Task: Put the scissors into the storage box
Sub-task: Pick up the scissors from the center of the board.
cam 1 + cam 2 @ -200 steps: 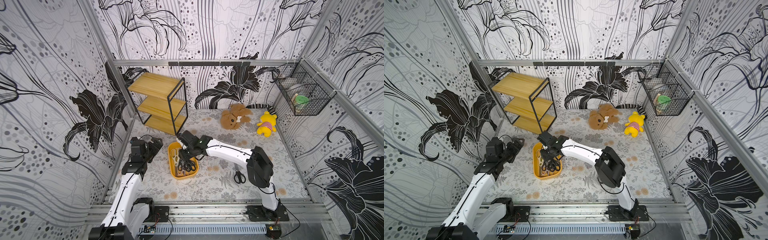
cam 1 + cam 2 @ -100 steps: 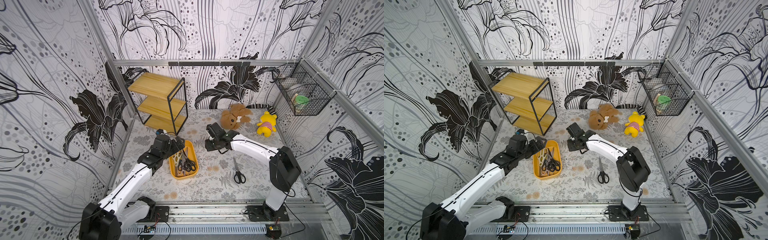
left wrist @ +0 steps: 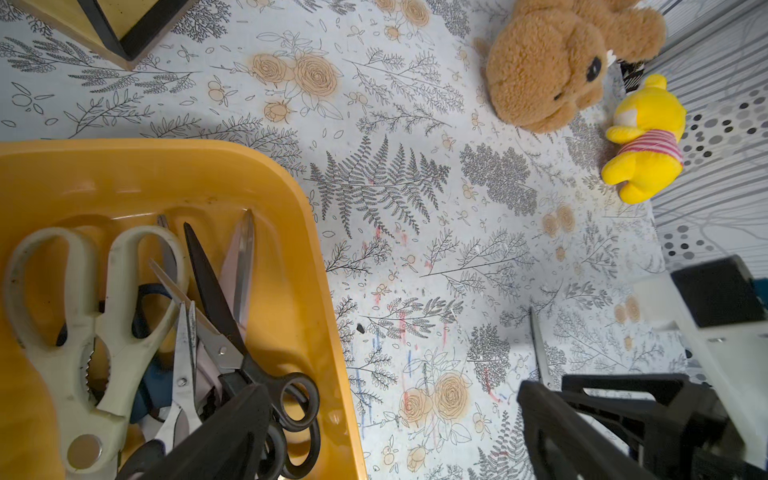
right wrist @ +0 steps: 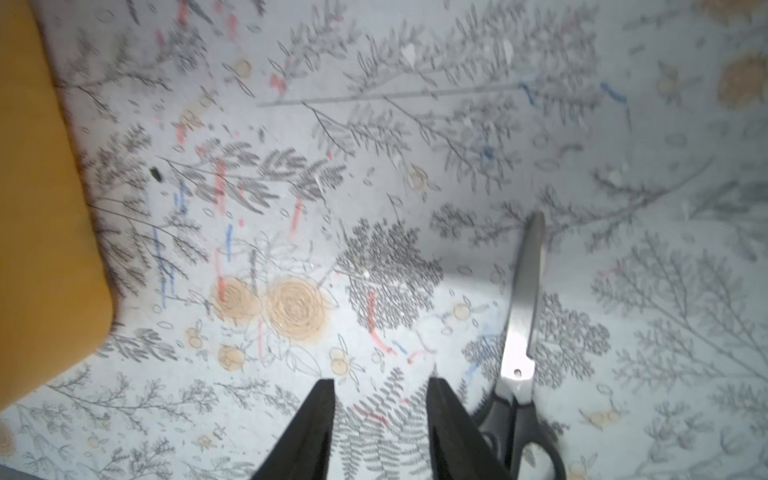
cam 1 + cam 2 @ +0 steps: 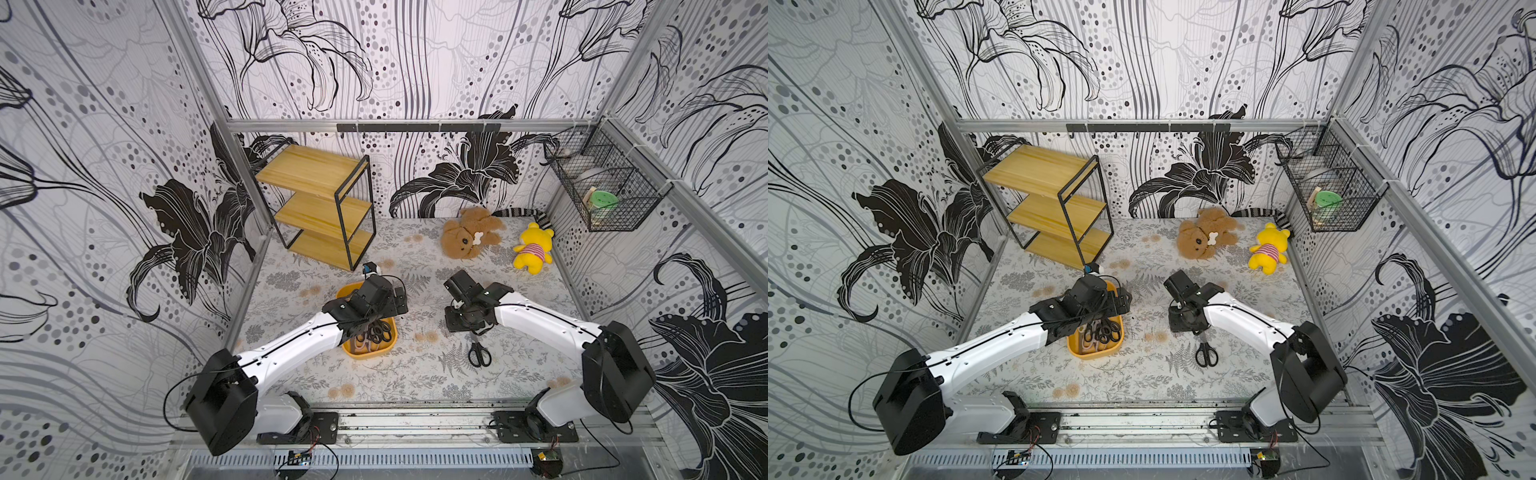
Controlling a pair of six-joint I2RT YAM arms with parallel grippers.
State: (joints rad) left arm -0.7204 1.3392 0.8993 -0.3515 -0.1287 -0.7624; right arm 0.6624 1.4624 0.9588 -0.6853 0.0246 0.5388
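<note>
While both arms reached in over the grey floral-printed tabletop [image 5: 419, 374], we found the shallow orange-yellow plastic storage box [image 5: 371, 353] under the left wrist. It held a heap of scissors: cream-handled kitchen shears [image 3: 79, 353], a black-handled steel pair [image 3: 249, 374], a pale pink pair [image 3: 239, 266] and a dark blue handle [image 3: 151, 392] beneath them. The left gripper [image 3: 388, 388] stood spread wide and empty, with one finger [image 3: 224, 432] above the black handles in the box and the other out over the tabletop. One more black-handled steel pair of scissors [image 5: 478, 352] lay flat on the tabletop, well apart from the box. The right gripper [image 4: 380, 382] hung low just beside it, its fingers [image 4: 320, 419] parted with only tabletop between them. In the right wrist view this pair lay next to one finger, not grasped.
</note>
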